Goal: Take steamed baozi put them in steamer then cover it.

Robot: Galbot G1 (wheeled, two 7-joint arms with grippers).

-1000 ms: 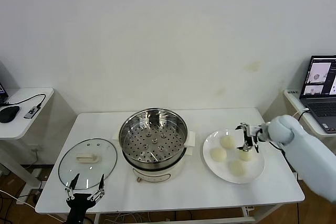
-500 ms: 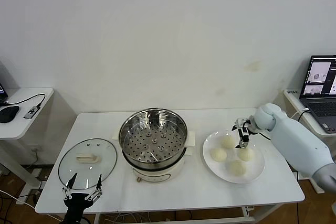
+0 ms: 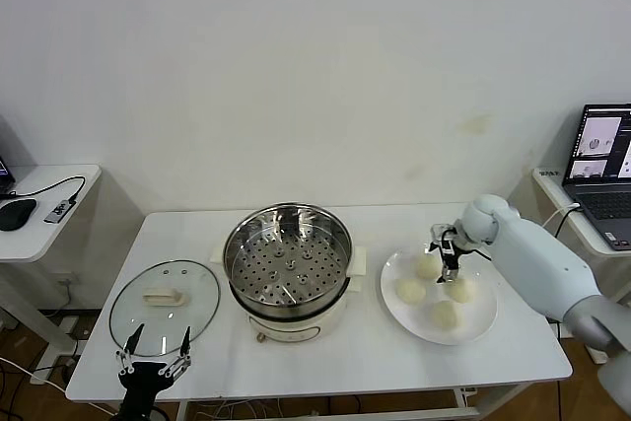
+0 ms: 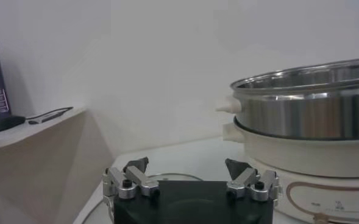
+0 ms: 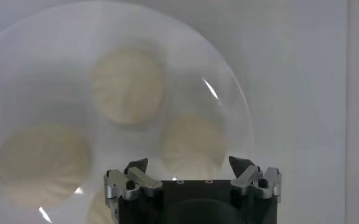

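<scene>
The right gripper point(image 3: 446, 252) has slid left over the plate point(image 3: 473, 327), fingers apart above four baozi point(image 5: 128, 85); the head view shows the steamer point(image 3: 287, 269), cover point(image 3: 164, 307) and spread, idle left gripper point(image 3: 155, 351).

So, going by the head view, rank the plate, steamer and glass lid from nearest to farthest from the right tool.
1. Plate, directly beneath the right tool, on the table's right.
2. Steamer, mid-table, to its left.
3. Glass lid, far left, near the left tool.
</scene>
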